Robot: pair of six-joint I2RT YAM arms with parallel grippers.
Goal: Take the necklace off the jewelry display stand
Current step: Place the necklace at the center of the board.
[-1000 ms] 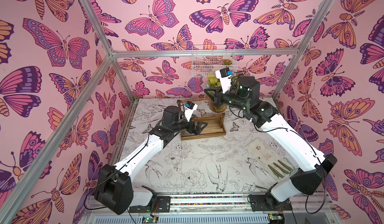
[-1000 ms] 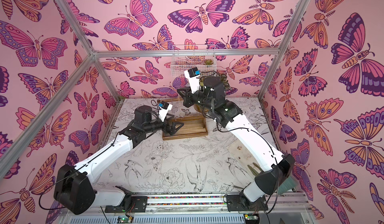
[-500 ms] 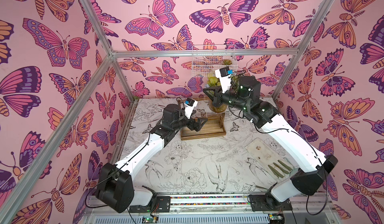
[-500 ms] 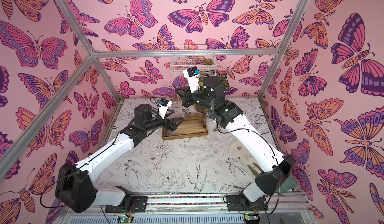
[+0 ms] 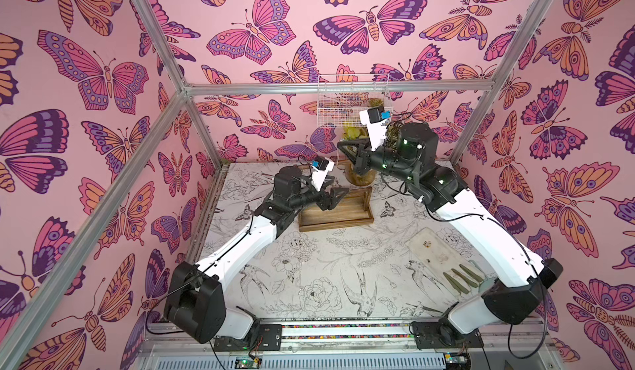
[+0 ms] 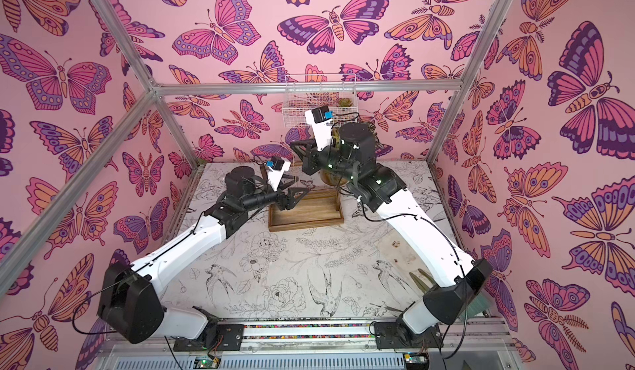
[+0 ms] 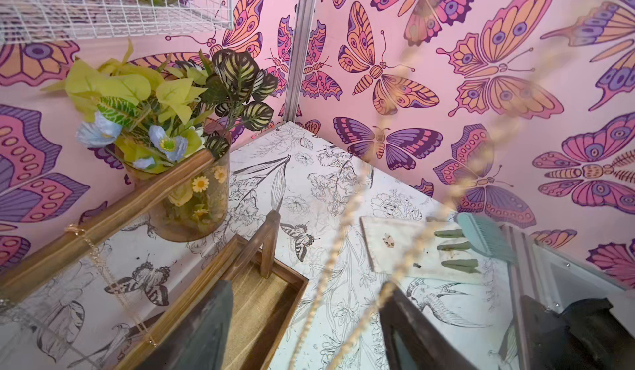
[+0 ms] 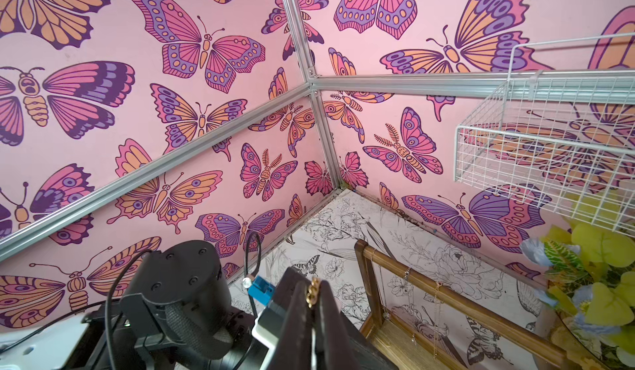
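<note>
The necklace (image 8: 314,291) is pinched in the closed jaws of the right gripper (image 5: 341,144), whose arm reaches high above the stand (image 5: 338,213). The left gripper (image 7: 305,284) lies level and low over the stand. Its jaws are parted around the blurred hanging strands, which only the left wrist view shows.

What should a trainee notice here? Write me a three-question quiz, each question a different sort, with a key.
1. True or false: the right gripper is shut on the gold chain necklace.
2. What stands next to the brown wooden jewelry display stand? A: amber glass vase of flowers; B: red mug; C: blue bowl.
3. Fill in: a necklace strand hangs between the left gripper's open ____.
Key: 1 true; 2 A; 3 jaws.
</note>
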